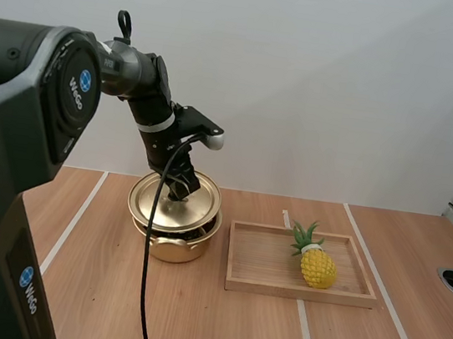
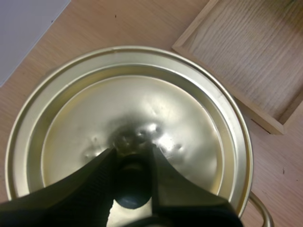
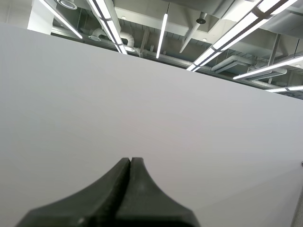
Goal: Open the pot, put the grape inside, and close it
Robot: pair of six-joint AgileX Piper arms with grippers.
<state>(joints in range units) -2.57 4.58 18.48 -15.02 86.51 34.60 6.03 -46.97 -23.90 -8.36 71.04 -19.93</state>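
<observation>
**Left side.** The left gripper [image 1: 180, 190] stood over the centre of the lid [image 1: 154, 203]. Its two fingers [image 2: 102, 165] were set on either side of the dark knob [image 2: 132, 191] and closed against it, so the grip on the knob was judged firm. The lid sat tipped above the pot [image 1: 175, 248], with a dark gap under its near rim. It therefore appeared partly raised rather than seated. Whether its far edge rested on the pot could not be determined.

**Centre.** A wooden tray [image 1: 302, 292] lay flat on the table [image 1: 212, 332], just beside the pot and not touching it.

**Right side.** In the right half of the tray lay a yellow pineapple [image 1: 317, 265] with green leaves, resting on its side and well apart from both arms. This was the fruit on hand, not the grape named in the task. The right gripper [image 3: 130, 163] had its fingers pressed together as one wedge, with nothing between them. It faced a blank wall.

**Assessment.** The step in hand was the last of three: closing the pot. The next move called for a straight descent, so that the lid met the rim without dragging the pot. The lid then needed setting down on the pot, covering its mouth. A tilted lid held by its knob alone could swing, so a slow descent was advisable. The fruit was not being handled.
</observation>
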